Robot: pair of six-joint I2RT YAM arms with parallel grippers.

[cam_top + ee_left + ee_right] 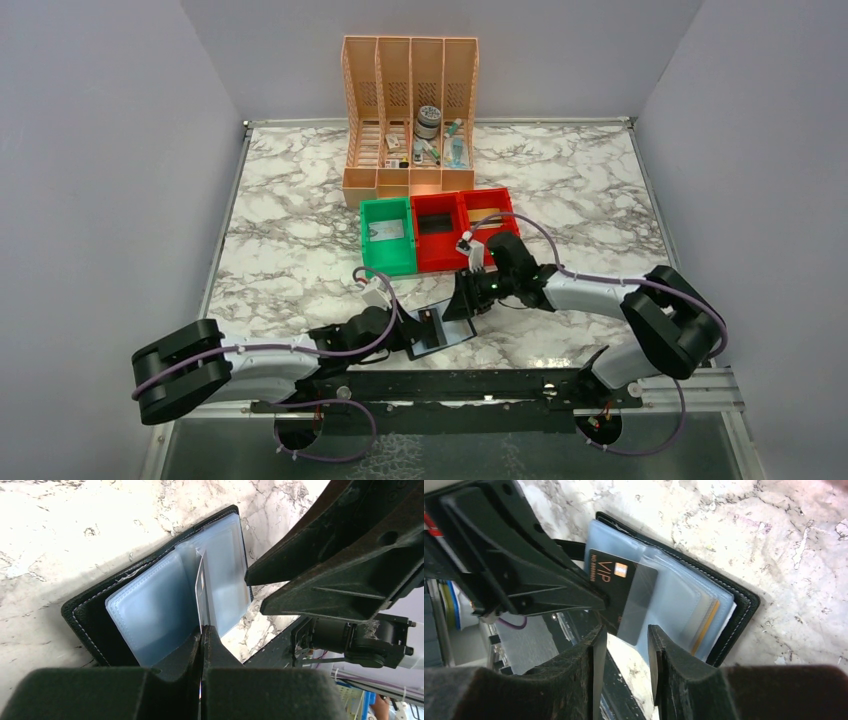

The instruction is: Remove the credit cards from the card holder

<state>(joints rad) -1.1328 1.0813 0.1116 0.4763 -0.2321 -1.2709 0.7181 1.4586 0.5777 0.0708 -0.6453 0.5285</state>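
**Left fingers clamped on the dark card, right fingers parted below it**

The left fingers (186,655) are pressed together at the bottom centre of the left wrist view. They pinch a dark card (616,592), which shows there only as a thin edge rising from between them. The right fingers (664,655) are spread with nothing between them. In the right wrist view the card's lower corner hangs just above their gap.

The wallet (746,602) lies open on the marble table (300,250), at the bottom centre of the top view, between the two arms. The card is about half out. Its right strip sits under a clear blue sleeve (674,600), and its printed part juts toward the left of the right wrist frame, where the left fingers grip it. The way out therefore looks to be leftward in that frame, away from the sleeve, and the left arm is the one placed to pull. A tan card (704,625) sits deeper in the sleeves.
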